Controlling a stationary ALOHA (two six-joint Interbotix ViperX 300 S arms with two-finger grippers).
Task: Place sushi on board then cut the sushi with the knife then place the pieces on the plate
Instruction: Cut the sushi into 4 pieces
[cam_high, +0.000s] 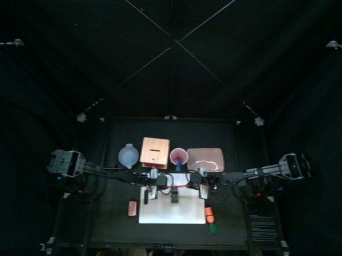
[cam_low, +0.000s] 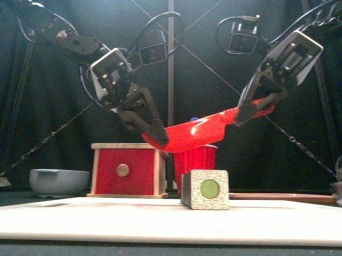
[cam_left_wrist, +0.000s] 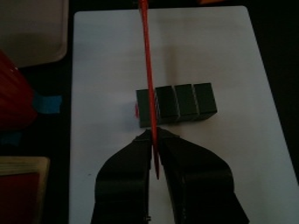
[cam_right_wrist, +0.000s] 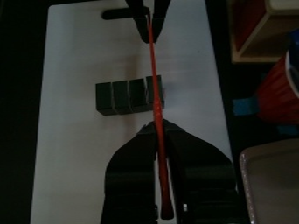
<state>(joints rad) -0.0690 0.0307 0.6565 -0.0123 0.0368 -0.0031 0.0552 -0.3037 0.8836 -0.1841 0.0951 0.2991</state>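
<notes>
From the front, only the end face of the sushi (cam_low: 206, 189) shows; the blocks behind it are hidden. The knife (cam_low: 201, 128) hangs in front of the cup (cam_low: 198, 160), red on red, so only part of the cup's rim can be made out. The knife is held in the jaws of the left gripper (cam_low: 144, 125) and the right gripper (cam_low: 254, 105).

In both wrist views the knife is edge-on, a thin line, and whether it touches the sushi cannot be told. There the cup, box (cam_right_wrist: 271, 26) and tray (cam_right_wrist: 271, 184) are cut off by the edges. The right wrist view also crops the left gripper. From the top, the sushi shows on the board, but the knife is too small to make out.
</notes>
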